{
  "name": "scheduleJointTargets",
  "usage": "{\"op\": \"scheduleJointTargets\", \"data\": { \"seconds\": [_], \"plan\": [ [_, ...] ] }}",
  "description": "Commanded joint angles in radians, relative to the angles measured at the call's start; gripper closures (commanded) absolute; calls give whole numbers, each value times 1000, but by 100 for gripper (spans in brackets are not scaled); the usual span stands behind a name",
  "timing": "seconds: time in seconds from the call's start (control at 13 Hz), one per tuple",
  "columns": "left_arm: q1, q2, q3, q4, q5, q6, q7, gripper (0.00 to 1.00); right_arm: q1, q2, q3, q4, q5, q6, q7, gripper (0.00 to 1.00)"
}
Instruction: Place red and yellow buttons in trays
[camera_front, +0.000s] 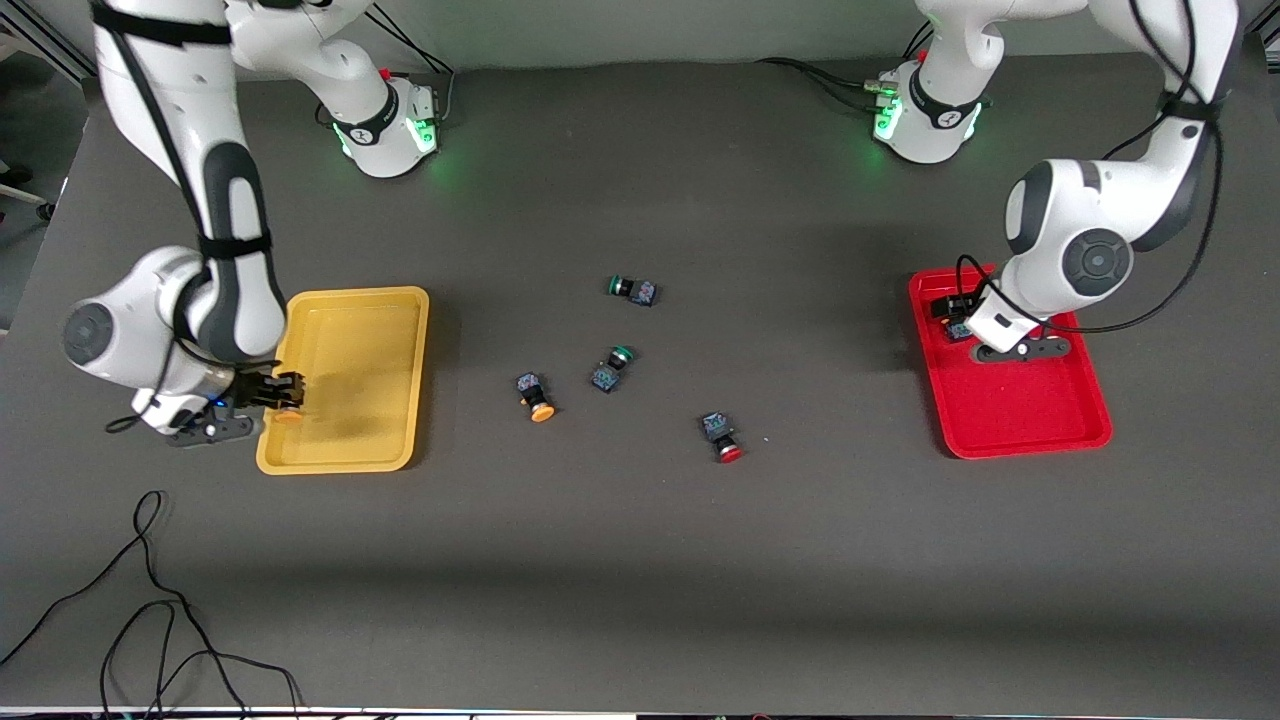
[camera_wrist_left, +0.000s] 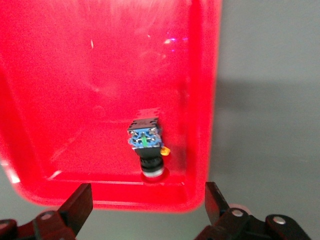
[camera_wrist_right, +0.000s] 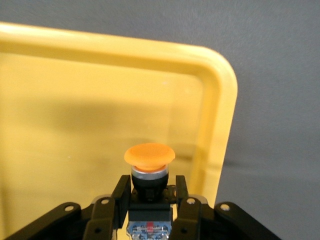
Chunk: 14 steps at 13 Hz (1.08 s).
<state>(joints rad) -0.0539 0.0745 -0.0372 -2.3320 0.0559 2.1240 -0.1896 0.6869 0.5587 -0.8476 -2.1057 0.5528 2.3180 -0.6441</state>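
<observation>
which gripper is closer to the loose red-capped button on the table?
Left. The left gripper is open over the red tray, toward that arm's end from the red-capped button. The right gripper, shut on an orange-capped button, is over the yellow tray, clearly farther.

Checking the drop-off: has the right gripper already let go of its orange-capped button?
No: the right gripper has its fingers clamped on the orange-capped button, held over the yellow tray.

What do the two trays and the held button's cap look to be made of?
Red tray: likely glossy molded plastic, with glare streaks and a rounded rim. Yellow tray: smooth plastic, softer sheen, same molded lip. Orange cap in the right gripper: matte plastic, apparently above a metallic collar.
</observation>
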Motion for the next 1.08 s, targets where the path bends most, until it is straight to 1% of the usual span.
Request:
{"op": "scheduleJointTargets", "data": {
  "seconds": [0.0,0.08,0.15,0.23,0.31,0.38,0.46,0.54,0.62,0.69,0.77,0.85,0.92,1.0],
  "plan": [
    [-88,92,-1,318,-57,-258,-43,0,-1,12,10,26,30,-9,-9,66],
    [-125,153,-1,458,-86,-324,-118,0,-1,12,10,26,30,-12,-3,32],
    [-162,221,-3,593,-88,-366,-216,0,-1,10,10,26,30,-15,15,4],
    [-217,287,-4,714,-88,-399,-320,0,2,3,10,27,30,-19,32,1],
    [-263,359,-6,815,-90,-416,-427,0,9,-9,10,29,30,-20,49,1],
    [-312,422,-13,886,-90,-418,-547,0,13,-35,9,30,30,-22,61,0],
    [-358,476,-24,931,-90,-404,-650,0,17,-66,4,38,23,-66,73,0],
    [-406,523,-24,960,-88,-392,-715,0,35,-91,-8,70,9,-131,102,0],
    [-441,581,-23,1005,-79,-334,-741,0,68,-108,-49,111,-41,-199,144,0],
    [-446,617,-23,1020,-70,-275,-748,0,112,-129,-88,154,-88,-259,179,0],
    [-448,640,-23,1019,-70,-228,-746,0,162,-144,-117,182,-108,-303,232,0],
    [-451,655,-23,1014,-67,-179,-748,0,227,-163,-160,205,-137,-342,292,0],
    [-464,671,-23,1010,-62,-142,-749,0,300,-172,-194,210,-146,-356,358,0],
    [-481,671,-20,981,-54,-116,-754,0,378,-175,-220,210,-146,-356,436,0]
  ]
}}
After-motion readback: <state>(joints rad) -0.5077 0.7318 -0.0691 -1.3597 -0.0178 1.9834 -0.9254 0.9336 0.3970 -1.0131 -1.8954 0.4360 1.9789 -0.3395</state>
